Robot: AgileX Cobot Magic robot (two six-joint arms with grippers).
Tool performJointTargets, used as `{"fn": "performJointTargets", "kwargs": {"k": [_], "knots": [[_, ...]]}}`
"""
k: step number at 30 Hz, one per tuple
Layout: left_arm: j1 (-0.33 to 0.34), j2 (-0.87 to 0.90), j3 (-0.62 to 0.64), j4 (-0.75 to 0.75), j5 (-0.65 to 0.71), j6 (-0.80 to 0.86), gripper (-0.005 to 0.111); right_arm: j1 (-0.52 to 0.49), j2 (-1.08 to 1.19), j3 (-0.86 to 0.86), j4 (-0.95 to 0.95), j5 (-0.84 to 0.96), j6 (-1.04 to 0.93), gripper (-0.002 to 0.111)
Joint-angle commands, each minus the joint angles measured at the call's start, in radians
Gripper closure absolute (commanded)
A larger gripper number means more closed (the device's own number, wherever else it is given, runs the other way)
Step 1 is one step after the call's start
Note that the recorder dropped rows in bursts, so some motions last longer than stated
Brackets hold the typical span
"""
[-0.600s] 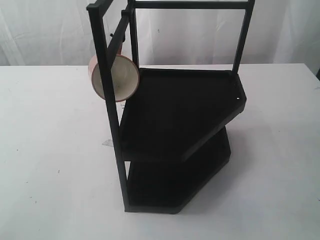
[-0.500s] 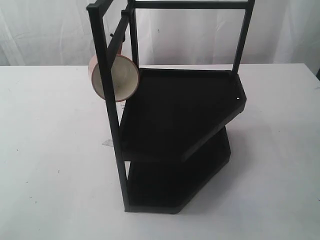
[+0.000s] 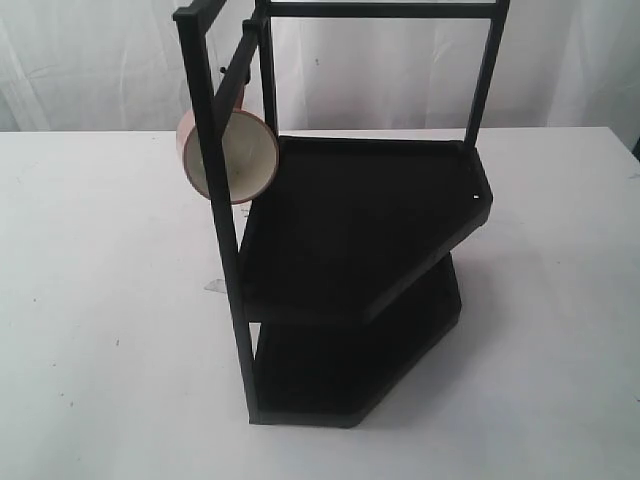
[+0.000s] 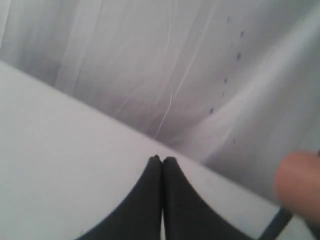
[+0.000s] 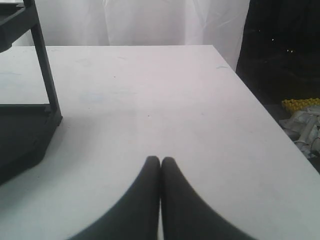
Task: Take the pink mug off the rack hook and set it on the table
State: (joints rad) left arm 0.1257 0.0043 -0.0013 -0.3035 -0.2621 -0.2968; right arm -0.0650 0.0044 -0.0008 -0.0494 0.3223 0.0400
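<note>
The pink mug hangs by its handle from the rack hook at the upper left of the black rack, its cream inside facing the exterior camera; a rack post crosses in front of it. A blurred pink edge of the mug shows in the left wrist view, off to one side of my left gripper, which is shut with nothing in it. My right gripper is shut and empty over the white table, well away from the rack. Neither gripper appears in the exterior view.
The tall rack with two angular shelves stands mid-table. A white curtain hangs behind the table. The table's edge runs near the right gripper, with dark floor and clutter beyond it.
</note>
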Motion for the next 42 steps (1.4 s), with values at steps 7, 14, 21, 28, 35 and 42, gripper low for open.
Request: {"fn": "performJointTargets", "kwargs": {"k": [7, 14, 21, 28, 35, 42], "knots": [[-0.008, -0.004, -0.374, 0.195, -0.33, -0.125, 0.107, -0.006, -0.004, 0.001, -0.002, -0.009, 0.002, 0.108], [-0.008, 0.117, -0.635, 0.878, 0.095, -0.139, 0.107, -0.006, -0.004, 0.001, -0.002, -0.009, 0.002, 0.108], [-0.102, 0.349, -0.287, 1.331, 0.233, -0.229, 0.107, -0.006, -0.004, 0.001, -0.002, -0.009, 0.002, 0.108], [-0.183, 0.376, -0.328, 1.246, 0.408, -0.279, 0.107, -0.006, -0.004, 0.001, -0.002, -0.009, 0.002, 0.108], [-0.302, 0.719, -0.685, 0.46, 1.007, 0.27, 0.107, -0.006, -0.004, 0.001, -0.002, -0.009, 0.002, 0.108], [-0.322, 0.835, -0.685, 0.149, 0.643, 0.481, 0.107, -0.006, -0.004, 0.001, -0.002, -0.009, 0.002, 0.108]]}}
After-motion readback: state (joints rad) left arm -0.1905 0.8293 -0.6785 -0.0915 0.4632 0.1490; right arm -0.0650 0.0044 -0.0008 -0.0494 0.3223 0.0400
